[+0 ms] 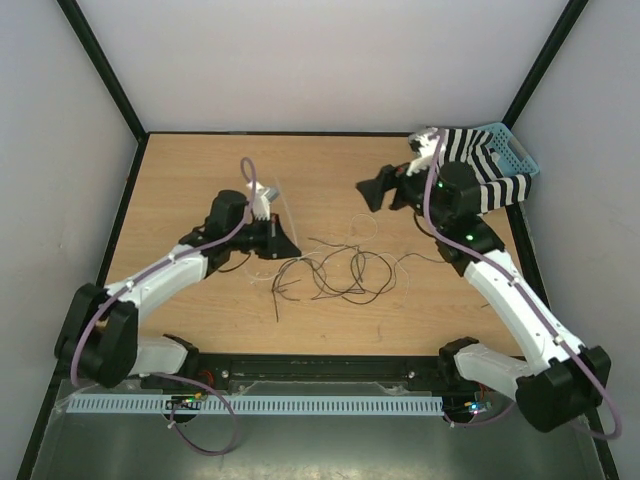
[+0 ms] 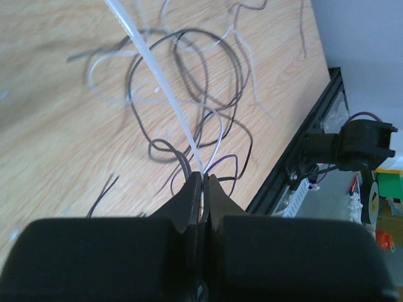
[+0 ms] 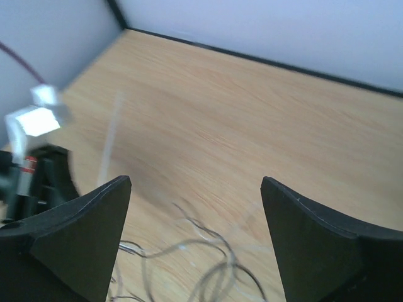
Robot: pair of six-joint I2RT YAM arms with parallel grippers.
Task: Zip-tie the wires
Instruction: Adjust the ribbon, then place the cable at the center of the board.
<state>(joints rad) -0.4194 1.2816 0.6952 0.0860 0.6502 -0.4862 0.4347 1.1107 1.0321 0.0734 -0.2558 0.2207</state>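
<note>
The left arm reaches low across the wood-grain tabletop [image 1: 200, 180], its gripper [image 2: 203, 179] pinched tight on a slim, translucent white strip [image 2: 164, 82]. The strip slants up over the wires [image 1: 340, 270], a loose tangle of thin black and pale grey strands curling mid-tabletop between the arms. The right arm bends inward, its gripper [image 3: 195, 182] spread wide and empty above the tangle's far side.

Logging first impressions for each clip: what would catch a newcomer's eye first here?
The loose tangle of wires lies in the middle of the table. The left gripper is shut on a pale zip tie slanting up over them, while the right gripper hangs wide open further back. A striped cloth in a blue basket fills the far right corner.
</note>
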